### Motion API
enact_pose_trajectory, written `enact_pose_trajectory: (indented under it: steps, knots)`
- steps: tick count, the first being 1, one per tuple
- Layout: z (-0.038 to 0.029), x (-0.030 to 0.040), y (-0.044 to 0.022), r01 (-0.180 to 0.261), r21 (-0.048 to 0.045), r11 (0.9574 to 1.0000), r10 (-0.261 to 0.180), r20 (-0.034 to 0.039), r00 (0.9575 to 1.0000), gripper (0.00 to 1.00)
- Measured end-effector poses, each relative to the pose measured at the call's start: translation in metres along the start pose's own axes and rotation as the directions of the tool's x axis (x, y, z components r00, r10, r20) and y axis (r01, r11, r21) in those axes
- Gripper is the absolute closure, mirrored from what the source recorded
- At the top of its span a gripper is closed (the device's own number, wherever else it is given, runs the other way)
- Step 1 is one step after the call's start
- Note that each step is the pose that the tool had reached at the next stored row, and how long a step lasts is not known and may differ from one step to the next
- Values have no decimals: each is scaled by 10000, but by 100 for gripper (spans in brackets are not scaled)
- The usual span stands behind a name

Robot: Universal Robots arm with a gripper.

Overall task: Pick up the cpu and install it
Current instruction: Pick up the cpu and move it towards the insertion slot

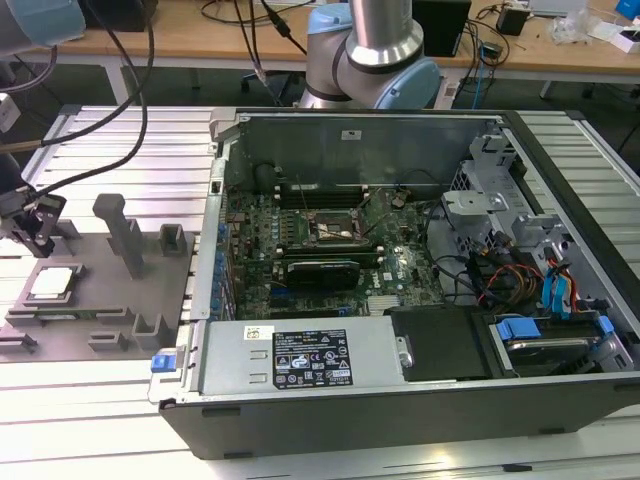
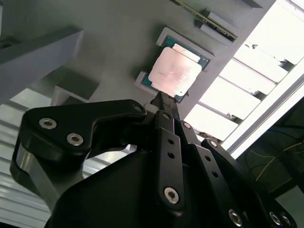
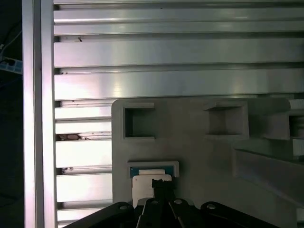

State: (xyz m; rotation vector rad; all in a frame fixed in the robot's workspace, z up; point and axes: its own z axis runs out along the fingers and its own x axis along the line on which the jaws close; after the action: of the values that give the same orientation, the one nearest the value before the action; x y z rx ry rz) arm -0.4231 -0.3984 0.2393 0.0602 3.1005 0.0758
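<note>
While black tool [image 2: 160, 98] hangs near cpu [image 2: 175, 72] | flat sq, silvery top

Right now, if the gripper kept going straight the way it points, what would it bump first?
Probably the cpu: in both wrist views the gripper points right at it, lying in its holder on the grey fixture plate. I can't tell how far apart they are.

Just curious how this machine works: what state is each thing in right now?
cpu: lying flat in its holder on the fixture plate, not lifted.
gripper: shut, empty, poised at the cpu.
computer case: lying on its side, cover off.
socket: appears empty.
</note>
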Motion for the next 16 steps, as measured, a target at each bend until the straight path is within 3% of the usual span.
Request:
enact_pose_trajectory:
  steps: [4, 8, 13, 16]
  knots:
    - [54, 11, -5, -6, 20, 10000, 6, -76, 10000, 89]
    - [85, 14, -21, -5, 126, 9999, 8, -220, 9998, 89]
    - [87, 14, -23, -5, 126, 9999, 8, -219, 9998, 89]
    - [121, 12, -111, -8, 87, 10000, 10, -221, 9998, 89]
